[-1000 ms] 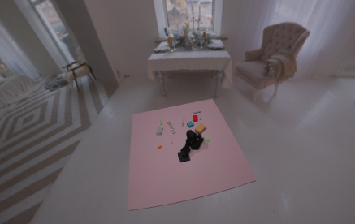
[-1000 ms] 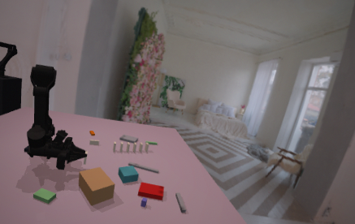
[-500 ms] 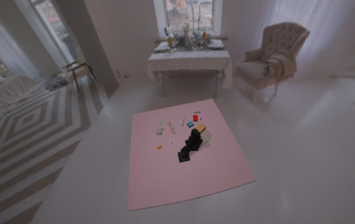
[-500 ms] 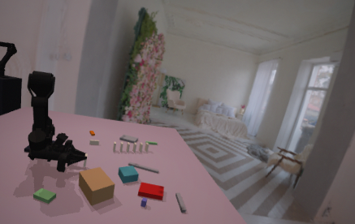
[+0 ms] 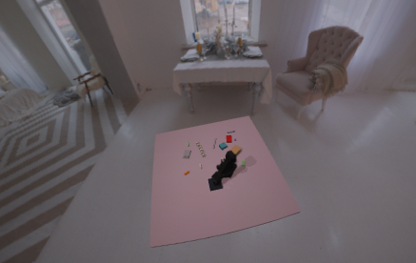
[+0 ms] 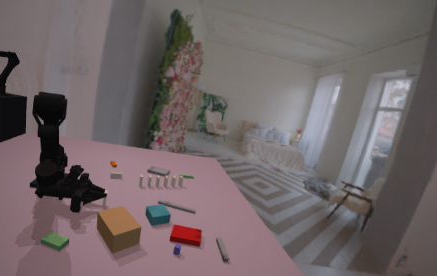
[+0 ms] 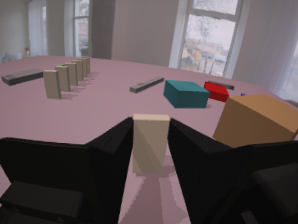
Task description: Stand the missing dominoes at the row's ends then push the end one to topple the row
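Several cream dominoes stand upright in an evenly spaced row; the row's near domino (image 7: 52, 84) (image 6: 141, 181) shows at the left in the wrist view. My gripper (image 7: 150, 123) (image 6: 105, 193) is shut on another cream domino (image 7: 150, 150) (image 6: 105, 199), upright between the fingertips, apart from the row. Whether its foot touches the mat is unclear. One more cream domino (image 6: 116, 175) (image 5: 200, 166) lies flat between the arm's side and the row, outside the wrist view. In the top view the arm hides the fingertips.
An orange-brown box (image 7: 255, 120) (image 6: 118, 228) is close to the gripper's right. Beyond are a teal box (image 7: 186, 94) (image 6: 158, 214), a red box (image 7: 216, 91) (image 6: 186, 235) and a grey bar (image 7: 147, 84) (image 6: 176, 206). A grey slab (image 6: 158, 170) (image 5: 187, 153) lies beside the row.
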Tool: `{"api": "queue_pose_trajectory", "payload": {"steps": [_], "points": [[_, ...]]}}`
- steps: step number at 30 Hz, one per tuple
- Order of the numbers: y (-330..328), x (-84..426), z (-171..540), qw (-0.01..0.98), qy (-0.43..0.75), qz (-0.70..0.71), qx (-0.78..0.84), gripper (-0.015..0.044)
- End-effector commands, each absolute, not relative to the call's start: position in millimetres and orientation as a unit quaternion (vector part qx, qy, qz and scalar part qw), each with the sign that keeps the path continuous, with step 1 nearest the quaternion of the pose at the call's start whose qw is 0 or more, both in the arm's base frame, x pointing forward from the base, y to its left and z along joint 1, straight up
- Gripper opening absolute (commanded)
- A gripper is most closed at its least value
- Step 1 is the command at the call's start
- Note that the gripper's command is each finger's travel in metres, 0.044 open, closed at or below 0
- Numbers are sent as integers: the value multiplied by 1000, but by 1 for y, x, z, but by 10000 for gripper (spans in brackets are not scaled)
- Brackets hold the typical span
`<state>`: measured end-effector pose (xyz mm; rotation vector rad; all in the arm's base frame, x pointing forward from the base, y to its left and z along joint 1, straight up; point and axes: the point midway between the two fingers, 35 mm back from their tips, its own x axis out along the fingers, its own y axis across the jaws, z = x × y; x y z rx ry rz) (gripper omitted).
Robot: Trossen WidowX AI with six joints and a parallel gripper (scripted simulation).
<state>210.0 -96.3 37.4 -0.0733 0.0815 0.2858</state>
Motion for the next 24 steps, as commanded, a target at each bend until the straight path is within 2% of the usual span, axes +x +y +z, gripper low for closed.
{"api": "queue_pose_trajectory", "payload": {"steps": [1, 12, 24], "points": [[-96, 210, 36, 989, 43, 140, -32, 160], [-96, 210, 36, 989, 43, 140, -32, 440], [-100, 212, 67, 988, 42, 142, -34, 440]]}}
